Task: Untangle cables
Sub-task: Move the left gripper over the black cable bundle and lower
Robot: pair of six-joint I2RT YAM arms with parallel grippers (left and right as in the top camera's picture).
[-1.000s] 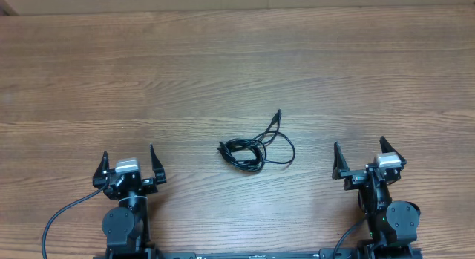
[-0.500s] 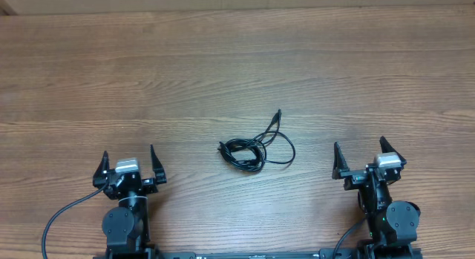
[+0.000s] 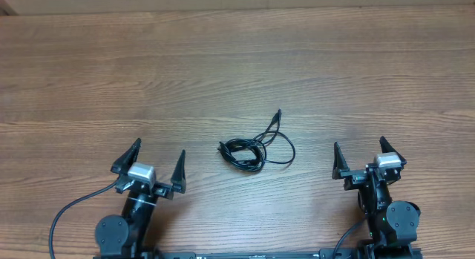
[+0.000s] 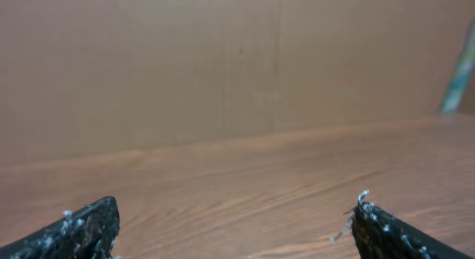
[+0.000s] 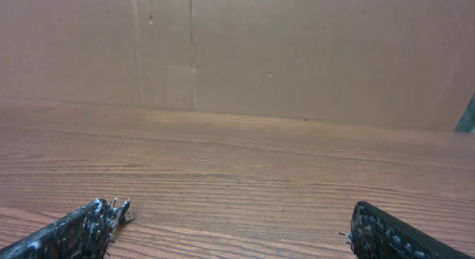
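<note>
1. Left gripper (image 3: 160, 146): jaws spread wide, nothing in them, angled toward far-right.
2. Right gripper (image 3: 359, 142): also spread wide and empty, pointing far.
3. Cables (image 3: 245, 153): lying on the table (image 3: 237, 58) between the two grippers, apart from both, a bit farther out than the fingertips.
4. Tight knot at the bundle's left; loose loop and plug end trail far-right, so the long axis runs near-left to far-right.
5. Judgement: knot is nearer the left gripper, loop nearer the right.

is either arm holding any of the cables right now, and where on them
Nothing is held. The left gripper and right gripper both stand with jaws open and empty, apart from the cables lying on the table between them.
</note>
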